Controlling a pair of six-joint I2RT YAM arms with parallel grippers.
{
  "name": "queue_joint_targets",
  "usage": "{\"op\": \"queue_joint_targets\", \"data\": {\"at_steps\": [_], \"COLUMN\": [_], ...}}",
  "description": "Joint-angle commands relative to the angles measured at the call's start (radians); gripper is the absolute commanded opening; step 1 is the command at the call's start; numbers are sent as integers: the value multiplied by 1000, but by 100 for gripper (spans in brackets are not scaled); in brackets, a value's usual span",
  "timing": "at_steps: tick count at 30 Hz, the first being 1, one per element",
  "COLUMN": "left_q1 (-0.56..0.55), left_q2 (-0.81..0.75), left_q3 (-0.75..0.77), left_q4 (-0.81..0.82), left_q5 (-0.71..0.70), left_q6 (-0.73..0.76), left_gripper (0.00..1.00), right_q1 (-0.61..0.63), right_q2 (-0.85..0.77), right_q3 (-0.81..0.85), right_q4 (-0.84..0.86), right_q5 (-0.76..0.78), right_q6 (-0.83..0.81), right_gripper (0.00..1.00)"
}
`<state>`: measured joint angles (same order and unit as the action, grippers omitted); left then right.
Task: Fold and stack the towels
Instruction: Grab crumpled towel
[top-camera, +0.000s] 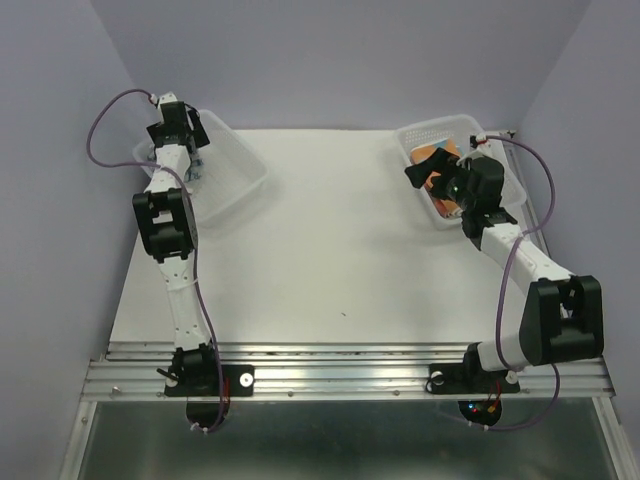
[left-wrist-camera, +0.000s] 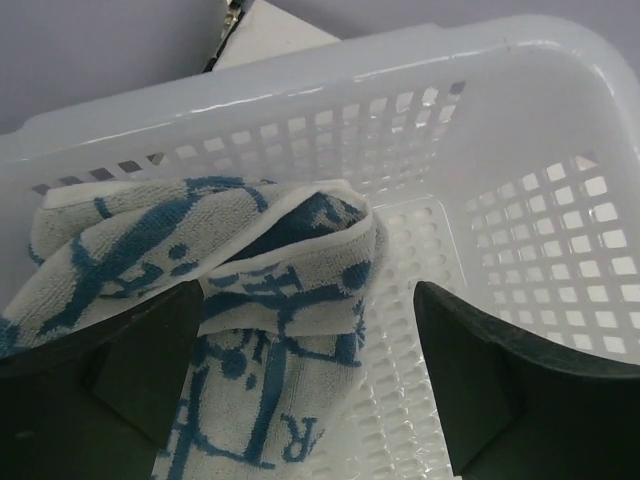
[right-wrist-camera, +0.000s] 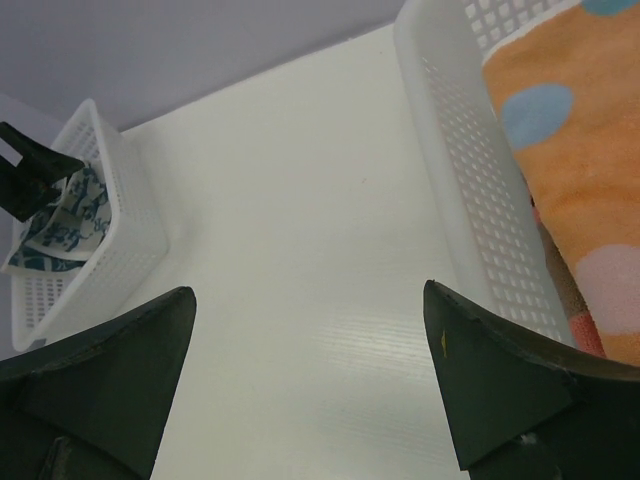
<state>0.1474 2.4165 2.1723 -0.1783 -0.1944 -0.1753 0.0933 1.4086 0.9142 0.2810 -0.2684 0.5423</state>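
In left basket (left-wrist-camera: 400, 60), far-left on desk (right-wrist-camera: 300, 200): blue-and-white patterned towel (left-wrist-camera: 130, 240), bunched. Left end effector (left-wrist-camera: 305, 390) down inside that basket, fingers wide apart astride a raised fold, clamped on nothing. In right basket (right-wrist-camera: 470, 180): orange towel with pale dots (right-wrist-camera: 570, 170), lying flat. Right end effector (right-wrist-camera: 310, 380) spread open just beside it, over desk. Both terry by the look: light, limp, grippy, likely to sag once lifted. Best pinched at hemmed corner or raised fold. Count: two baskets, three towels visible, counting red-and-brown one under orange one; more beneath, cannot tell.
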Motion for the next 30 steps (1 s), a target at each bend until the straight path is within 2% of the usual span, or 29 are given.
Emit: {"op": "queue_joint_targets", "data": {"at_steps": [1, 4, 8, 11, 14, 15, 17, 18, 20, 21, 22, 23, 26, 30], "left_q1": [-3, -2, -2, 0, 0, 0, 0, 1, 1, 0, 0, 1, 0, 0], "left_q2": [-4, 58, 147, 138, 139, 142, 150, 150, 145, 144, 133, 121, 70, 20], "left_q3": [75, 115, 253, 227, 216, 227, 233, 233, 225, 219, 210, 172, 83, 47], "left_q4": [43, 82, 49, 106, 122, 125, 123, 123, 123, 123, 125, 141, 203, 217], "left_q5": [-2, -40, -45, -66, -63, -53, -19, -16, -42, -53, -54, -48, -36, -66], "left_q6": [86, 108, 108, 112, 115, 120, 122, 120, 111, 108, 106, 109, 117, 99], "left_gripper": [99, 99, 99, 99, 93, 84, 72, 55, 38, 18, 7, 0, 0, 0], "right_q1": [3, 3, 2, 2, 2, 3, 2, 2, 3, 3, 3, 2, 2, 3], "right_q2": [-7, -3, -14, -20, -17, -17, -16, -16, -17, -19, -22, -26, -37, -43], "right_q3": [-11, -18, -38, -44, -43, -43, -41, -41, -43, -44, -46, -49, -55, -61], "right_q4": [9, -3, -19, -20, -23, -25, -25, -25, -26, -28, -31, -31, -26, -25], "right_q5": [34, 28, 43, 51, 58, 63, 69, 81, 95, 107, 113, 129, 144, 152], "right_q6": [-5, -5, -13, -16, -18, -16, -15, -15, -16, -18, -21, -21, -30, -27], "right_gripper": [100, 100, 100, 100, 100, 100, 100, 100, 100, 100, 100, 100, 100, 100]}}
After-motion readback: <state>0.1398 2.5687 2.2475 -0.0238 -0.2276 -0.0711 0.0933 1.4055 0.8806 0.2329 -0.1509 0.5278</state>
